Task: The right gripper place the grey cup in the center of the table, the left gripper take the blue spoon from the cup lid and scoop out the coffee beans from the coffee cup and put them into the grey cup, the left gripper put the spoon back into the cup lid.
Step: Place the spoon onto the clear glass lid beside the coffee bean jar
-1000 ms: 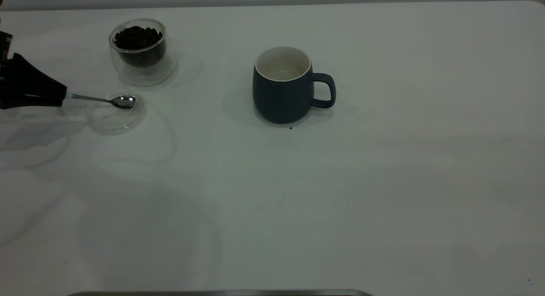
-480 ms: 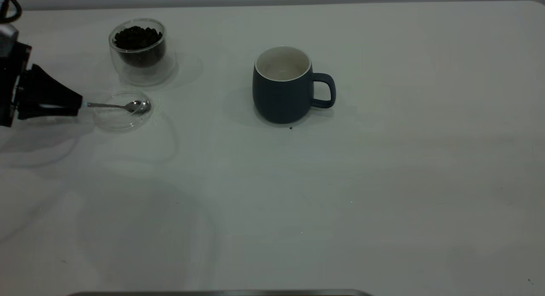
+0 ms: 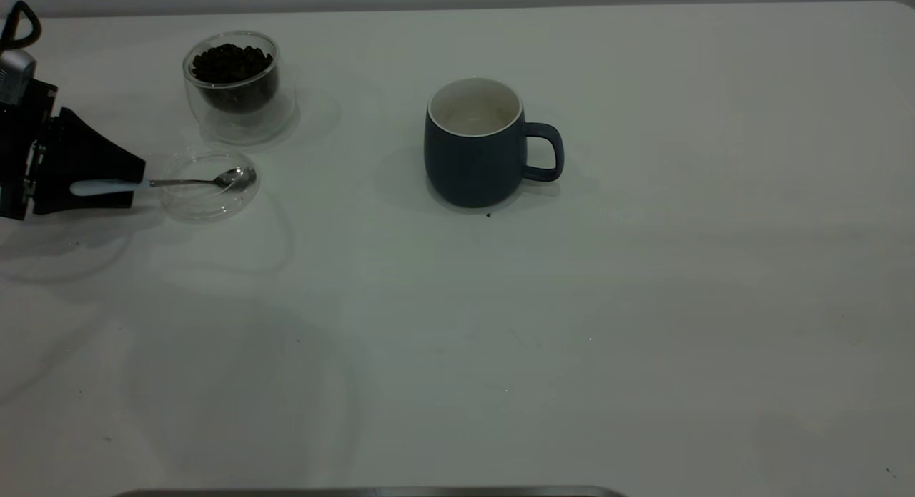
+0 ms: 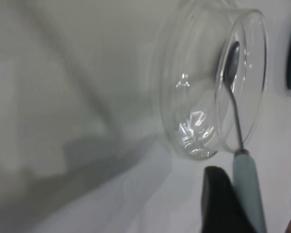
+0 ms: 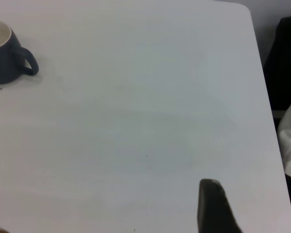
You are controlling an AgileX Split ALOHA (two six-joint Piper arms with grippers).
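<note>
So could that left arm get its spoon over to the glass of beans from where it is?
Probably yes. The left gripper has the blue spoon between its fingers, bowl over the cup lid. The coffee cup stands just behind the lid, top open, with nothing between them. The grey cup stands well aside.

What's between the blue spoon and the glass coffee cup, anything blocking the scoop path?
Nothing visible. The blue spoon lies with its bowl over the cup lid, handle between the left gripper fingers. The coffee cup with its coffee beans stands just behind the lid, only bare table between. The grey cup stands well aside.
</note>
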